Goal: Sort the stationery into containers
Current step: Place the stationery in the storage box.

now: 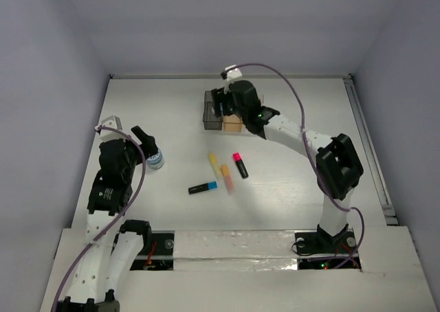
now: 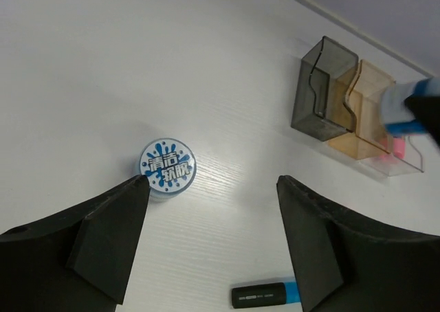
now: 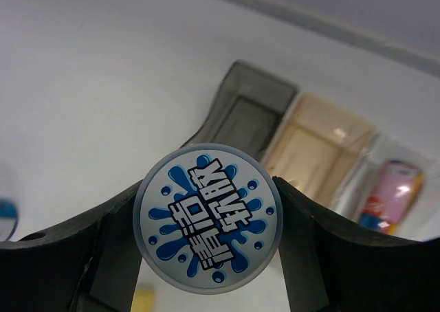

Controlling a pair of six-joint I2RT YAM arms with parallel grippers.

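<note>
Wrist views only: pink bottle (image 3: pixel 393 188). Two tape rolls: first roll (image 3: pixel 207 219) pinched in my right claw (image 3: pixel 206 205), second roll (image 2: pixel 168 166) beside my spread left claw (image 2: pixel 212 183). Four highlighters (image 1: pixel 226 178), 6 o'clock from three bins (image 1: pixel 210 118).

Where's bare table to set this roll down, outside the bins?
Bare table left of the bins, and right of the pink-black highlighter. Crowded: the highlighter cluster mid-table and around the tape roll by the left gripper.

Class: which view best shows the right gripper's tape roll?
Right wrist view: the tape roll faces the lens, label sharp. Left wrist shows only a blurred edge; in the top view it is hidden.
</note>
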